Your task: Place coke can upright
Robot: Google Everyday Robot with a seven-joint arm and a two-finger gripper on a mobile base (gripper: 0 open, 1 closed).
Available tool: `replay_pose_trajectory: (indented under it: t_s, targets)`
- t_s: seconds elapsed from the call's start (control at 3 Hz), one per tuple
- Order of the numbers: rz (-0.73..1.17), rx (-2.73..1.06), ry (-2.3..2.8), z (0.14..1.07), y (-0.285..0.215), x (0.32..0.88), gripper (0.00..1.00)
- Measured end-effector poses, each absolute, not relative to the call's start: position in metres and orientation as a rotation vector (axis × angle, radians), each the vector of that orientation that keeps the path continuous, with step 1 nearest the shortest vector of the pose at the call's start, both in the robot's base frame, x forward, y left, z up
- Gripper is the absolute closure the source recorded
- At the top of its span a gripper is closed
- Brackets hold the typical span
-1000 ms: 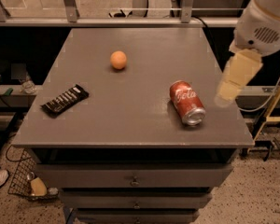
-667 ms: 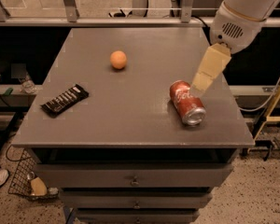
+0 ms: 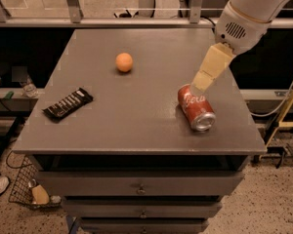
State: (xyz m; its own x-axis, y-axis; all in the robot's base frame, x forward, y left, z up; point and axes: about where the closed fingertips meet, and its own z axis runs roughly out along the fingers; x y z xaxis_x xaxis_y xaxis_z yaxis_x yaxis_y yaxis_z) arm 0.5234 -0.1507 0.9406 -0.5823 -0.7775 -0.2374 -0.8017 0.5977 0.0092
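Observation:
The coke can (image 3: 196,107) is red with white script. It lies on its side at the right of the grey table (image 3: 136,126), its silver end facing the front right. My gripper (image 3: 203,83) hangs from the white arm at the upper right. Its cream tip is just above the can's far end, over its upper part.
An orange ball (image 3: 124,62) sits at the table's middle back. A black snack bar (image 3: 68,104) lies at the left front. The table's right edge is close to the can. Drawers are below the top, and a metal rail runs behind.
My arm has swung left and down from beyond the table's right edge, so the gripper now hangs over the can's far end. The can, ball and bar have not moved.

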Motion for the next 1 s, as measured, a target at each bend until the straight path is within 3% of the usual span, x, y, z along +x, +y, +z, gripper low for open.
replay_pose_trajectory:
  t_s: [1.0]
  targets:
    - [0.185, -0.887, 2.979, 0.880, -0.154, 0.528, 0.00]
